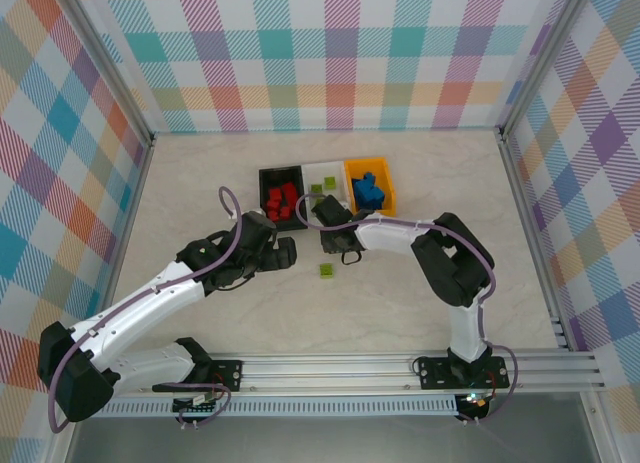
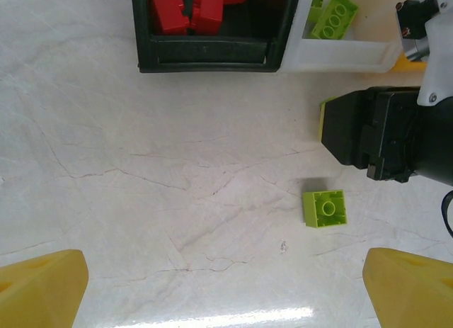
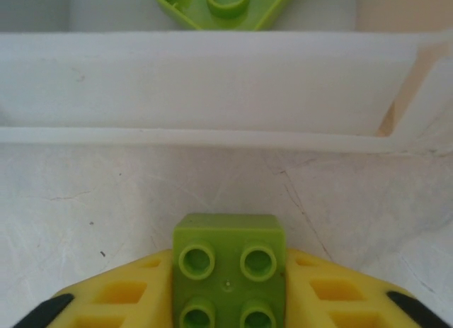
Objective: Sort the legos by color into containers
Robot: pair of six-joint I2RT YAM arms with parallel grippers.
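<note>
My right gripper [image 3: 228, 294] is shut on a lime green lego [image 3: 228, 268], studs facing the camera, its yellow fingers [image 3: 127, 294] pressed against both sides. It sits low over the table just in front of the white container [image 3: 212, 80], which holds another green lego [image 3: 223, 3]. My left gripper [image 2: 226, 292] hangs open over bare table, left of a loose green lego [image 2: 325, 207] lying upside down. Red legos [image 1: 282, 201] fill the black container [image 1: 264, 173]. Blue legos [image 1: 367, 190] lie in the orange-yellow container [image 1: 389, 199]. From above, the right gripper [image 1: 343, 249] is near the white container [image 1: 336, 167].
The three containers stand side by side at the table's middle back. The right arm's black wrist [image 2: 382, 133] is close above the loose green lego. The two grippers are near each other, the left gripper [image 1: 285, 251] just left of the right. Checked walls enclose the table.
</note>
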